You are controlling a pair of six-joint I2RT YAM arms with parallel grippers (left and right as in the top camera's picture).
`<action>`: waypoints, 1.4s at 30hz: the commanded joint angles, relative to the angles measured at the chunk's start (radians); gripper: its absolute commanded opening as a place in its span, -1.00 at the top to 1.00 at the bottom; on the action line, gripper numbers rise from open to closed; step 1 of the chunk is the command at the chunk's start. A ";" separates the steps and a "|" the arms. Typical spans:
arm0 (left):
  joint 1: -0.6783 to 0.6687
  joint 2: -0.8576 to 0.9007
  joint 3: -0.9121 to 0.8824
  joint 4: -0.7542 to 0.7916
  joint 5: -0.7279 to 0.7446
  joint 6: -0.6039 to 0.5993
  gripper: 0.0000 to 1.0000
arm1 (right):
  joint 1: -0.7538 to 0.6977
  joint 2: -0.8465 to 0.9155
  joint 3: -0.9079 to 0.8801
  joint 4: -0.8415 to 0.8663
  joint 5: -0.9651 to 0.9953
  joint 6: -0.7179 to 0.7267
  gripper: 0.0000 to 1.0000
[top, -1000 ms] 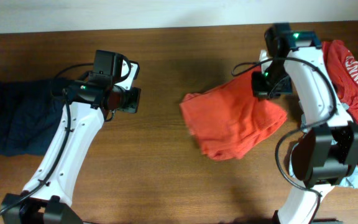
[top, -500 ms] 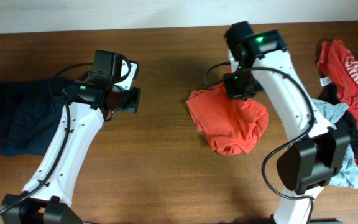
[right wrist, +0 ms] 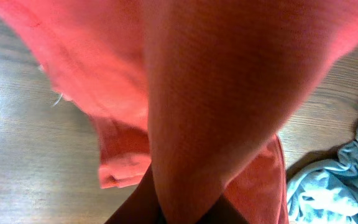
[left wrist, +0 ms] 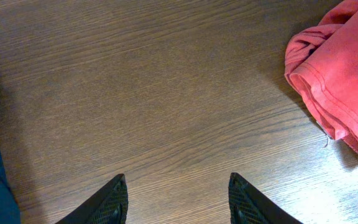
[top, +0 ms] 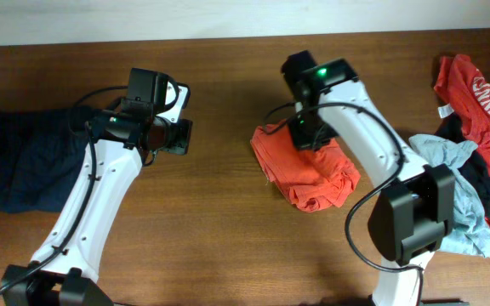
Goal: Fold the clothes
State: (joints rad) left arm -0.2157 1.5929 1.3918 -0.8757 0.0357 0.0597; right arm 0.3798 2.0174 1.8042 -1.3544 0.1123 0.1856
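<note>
The brown wooden desk [top: 228, 229] runs the full width of the scene. At its left edge a navy garment [top: 15, 170] lies spread fairly flat. At the right edge there is a loose heap: a red printed tee [top: 475, 85] at the far side, a black piece [top: 483, 174] below it, and a pale grey-blue garment [top: 462, 204] crumpled at the near side, next to the right arm's base.

The orange-red T-shirt [top: 313, 174] sits a little right of centre, bunched into a rough folded bundle on the desk, well apart from the navy garment and near the heap without touching it. From the left wrist its hemmed edge [left wrist: 334, 81] shows at the right.

The right end effector [top: 307, 129] is over the far part of that bundle. Its fingers are pinched tight on a fold of the orange-red cloth, which drapes down in front of the wrist camera [right wrist: 185, 214].

The left end effector [left wrist: 176, 186] hangs left of centre with its fingers moderately apart, holding nothing, only bare wood between them.
</note>
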 commanded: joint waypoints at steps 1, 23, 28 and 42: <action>0.008 -0.026 0.012 0.000 -0.007 -0.006 -0.04 | 0.062 0.004 -0.041 0.018 0.012 0.016 0.91; 0.009 -0.026 0.012 0.031 -0.044 -0.006 -0.24 | 0.197 0.002 -0.113 0.049 -0.029 0.027 0.35; 0.009 -0.024 0.011 0.073 -0.003 -0.006 -0.31 | 0.181 -0.048 -0.111 0.032 -0.022 0.027 0.45; -0.111 0.192 0.011 0.374 0.598 0.081 0.94 | -0.153 -0.230 -0.126 0.120 -0.327 0.167 0.92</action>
State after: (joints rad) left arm -0.2825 1.7042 1.3937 -0.5316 0.5285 0.1181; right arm 0.2691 1.7775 1.6958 -1.2324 -0.1005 0.3374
